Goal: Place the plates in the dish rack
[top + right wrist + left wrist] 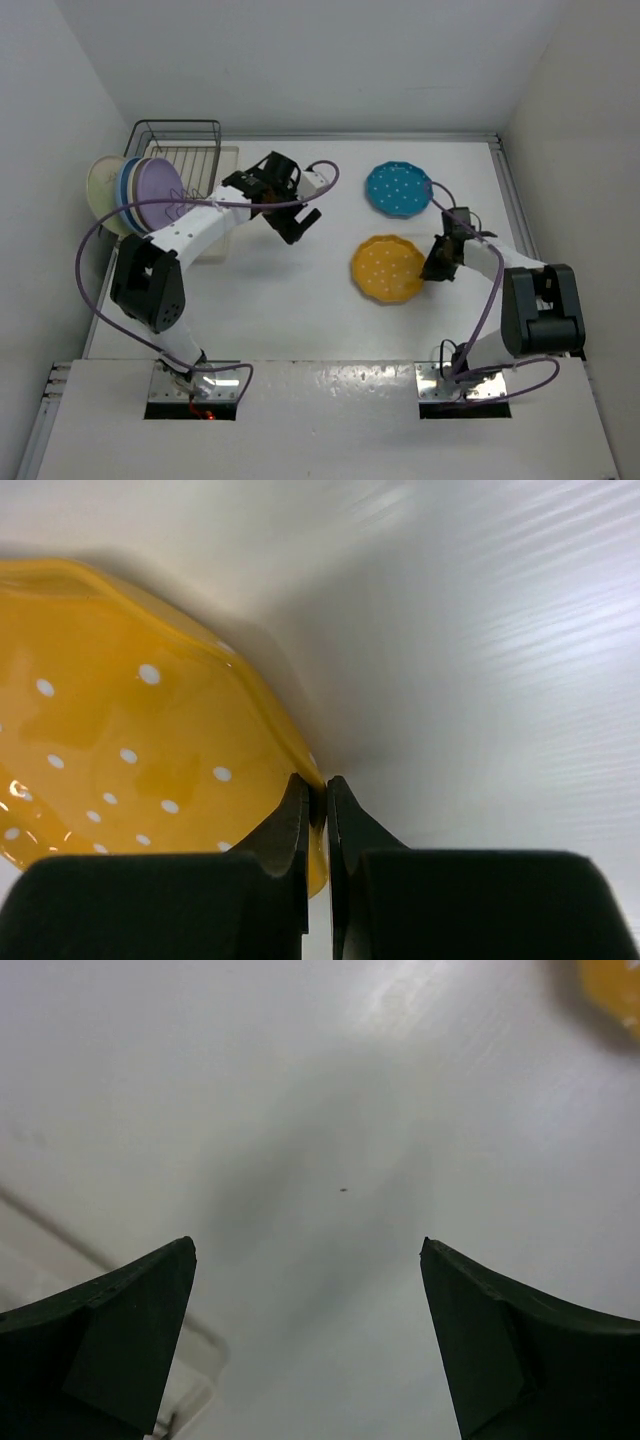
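Observation:
An orange-yellow dotted plate lies flat mid-table, large in the right wrist view. My right gripper is shut on its right rim. A teal dotted plate lies farther back. Several plates, cream, light blue and lavender, stand on edge in the dark wire dish rack at far left. My left gripper hangs open over bare table right of the rack, holding nothing.
The rack's beige tray base reaches toward the left arm. The table's right edge runs close behind the right arm. An orange blur of the yellow plate shows at the left wrist view's top right corner.

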